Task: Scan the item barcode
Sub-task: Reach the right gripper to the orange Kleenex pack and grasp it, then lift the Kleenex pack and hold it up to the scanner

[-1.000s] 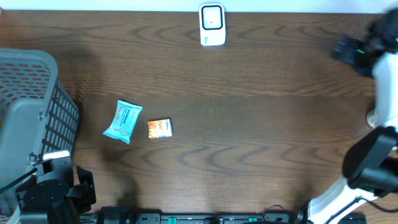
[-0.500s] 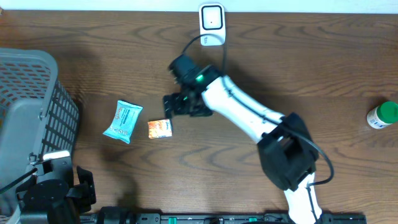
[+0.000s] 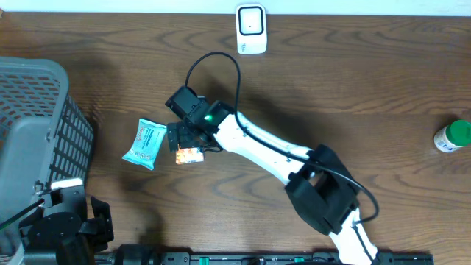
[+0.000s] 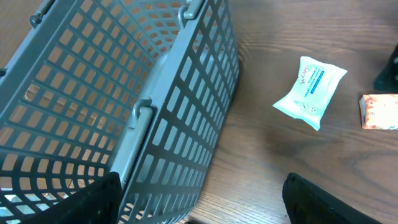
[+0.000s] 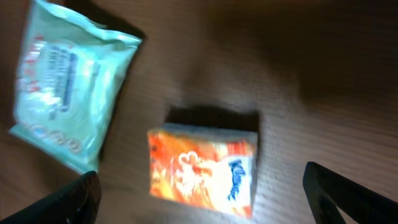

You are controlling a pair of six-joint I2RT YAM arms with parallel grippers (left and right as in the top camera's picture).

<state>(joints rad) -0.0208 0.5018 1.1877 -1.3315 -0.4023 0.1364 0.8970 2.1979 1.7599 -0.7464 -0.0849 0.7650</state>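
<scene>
A small orange tissue pack (image 3: 190,154) lies flat on the wooden table, beside a teal wipes packet (image 3: 145,143) to its left. My right gripper (image 3: 190,142) hovers directly over the orange pack (image 5: 202,168) and is open; its fingers straddle the pack without touching it. The teal packet (image 5: 68,81) shows at upper left in the right wrist view. A white barcode scanner (image 3: 251,29) stands at the table's far edge. My left gripper (image 4: 202,208) is open and holds nothing, high at the front left next to the basket (image 4: 124,93).
A grey mesh basket (image 3: 33,110) fills the left side. At the right edge stands a green-capped bottle (image 3: 454,136). The right arm stretches diagonally from the front right across the table's middle. In the left wrist view the teal packet (image 4: 311,90) and orange pack (image 4: 380,111) lie to the right.
The right arm has swung from the far right edge across the table and come down over the orange pack, uncovering the bottle. The left arm has not moved.
</scene>
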